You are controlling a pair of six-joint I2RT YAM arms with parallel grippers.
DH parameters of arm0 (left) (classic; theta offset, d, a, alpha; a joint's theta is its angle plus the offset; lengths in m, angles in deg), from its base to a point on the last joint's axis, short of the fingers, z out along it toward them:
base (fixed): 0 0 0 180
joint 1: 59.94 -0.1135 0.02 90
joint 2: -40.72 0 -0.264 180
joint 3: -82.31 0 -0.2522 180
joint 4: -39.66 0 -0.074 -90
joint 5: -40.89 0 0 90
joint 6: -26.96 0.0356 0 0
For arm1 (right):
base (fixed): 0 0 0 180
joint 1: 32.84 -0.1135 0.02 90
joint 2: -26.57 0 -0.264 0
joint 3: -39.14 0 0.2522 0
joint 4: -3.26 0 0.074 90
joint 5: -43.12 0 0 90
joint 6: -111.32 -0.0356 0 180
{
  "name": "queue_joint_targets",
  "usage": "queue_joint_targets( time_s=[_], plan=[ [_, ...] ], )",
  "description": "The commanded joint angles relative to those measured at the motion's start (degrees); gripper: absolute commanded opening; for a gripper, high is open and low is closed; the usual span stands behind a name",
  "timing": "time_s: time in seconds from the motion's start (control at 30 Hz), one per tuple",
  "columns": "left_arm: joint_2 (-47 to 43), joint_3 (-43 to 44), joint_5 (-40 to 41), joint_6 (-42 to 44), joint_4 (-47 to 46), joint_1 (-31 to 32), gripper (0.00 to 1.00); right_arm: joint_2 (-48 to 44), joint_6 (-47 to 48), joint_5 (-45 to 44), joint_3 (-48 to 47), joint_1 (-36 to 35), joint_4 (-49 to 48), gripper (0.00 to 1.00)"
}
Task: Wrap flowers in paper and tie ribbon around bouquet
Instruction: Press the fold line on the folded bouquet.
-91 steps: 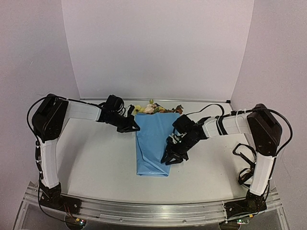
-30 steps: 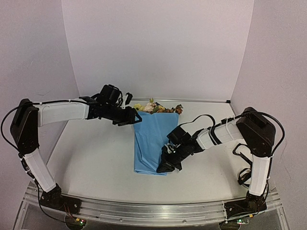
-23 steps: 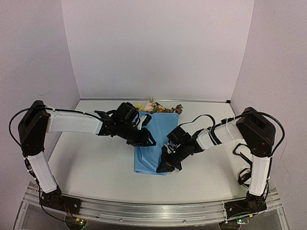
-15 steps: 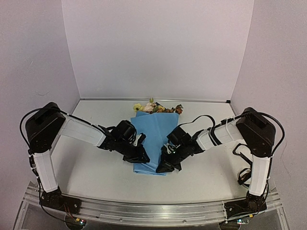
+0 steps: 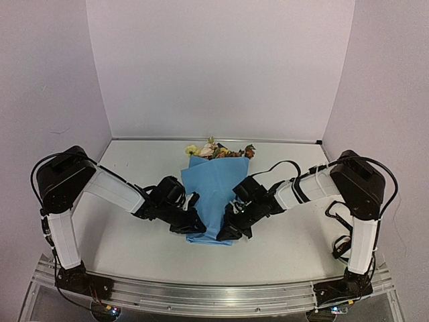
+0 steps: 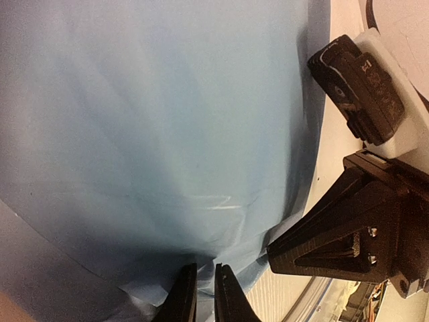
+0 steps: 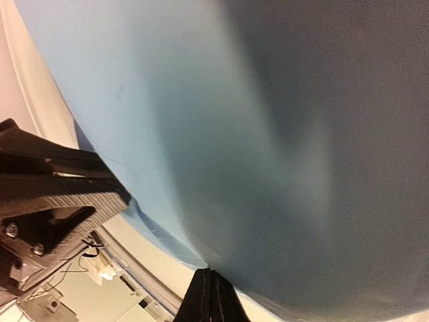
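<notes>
Wrap step: both claws at the near end of the paper, blooms at the far end.
The left claw (image 5: 190, 227) is closed down to a thin slit over the near-left edge of the paper (image 5: 214, 191), and the right claw (image 5: 225, 234) is pressed fully together on the near-right edge. The paper lies on the worktop (image 5: 127, 258) as a tapering wrap, with the flowers (image 5: 218, 151) showing past its far rim. Judgement: to narrow the waist cleanly, draw both corners inward evenly and stay low. Avoid tugging toward the near side, which could slide the bunch out or tear the thin sheet. The left pinch looks shallow, so confirm it bites before pulling. Count: paper 1, flower bunch 1, claws 2, ribbon 1 in view.
</notes>
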Motion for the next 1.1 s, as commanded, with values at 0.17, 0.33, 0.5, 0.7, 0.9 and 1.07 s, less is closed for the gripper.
queue_joint_targets(
  time_s=[0.17,0.33,0.5,0.7,0.9,1.07],
  plan=[
    [0.92,-1.61,1.87,0.97,5.06,0.36,0.08,1.44,-8.12,0.54,-1.79,5.54,-7.99,0.00],
    [1.60,-0.43,2.06,1.95,6.97,0.35,0.06,3.34,-8.69,-0.14,-2.25,8.82,-9.14,0.00],
    [1.88,0.49,2.34,2.67,8.26,0.36,0.05,5.34,-8.95,-0.57,-3.38,11.78,-9.44,0.00],
    [2.09,1.34,2.43,3.57,10.74,0.36,0.05,6.54,-8.92,-1.13,-5.01,15.42,-9.44,0.00],
    [2.33,1.88,2.34,4.15,11.68,0.36,0.03,9.86,-9.85,-0.82,-9.58,18.53,-9.36,0.00],
    [2.31,2.26,2.35,4.50,12.53,0.36,0.03,12.82,-10.64,-1.62,-13.95,20.62,-9.02,0.00]
  ],
)
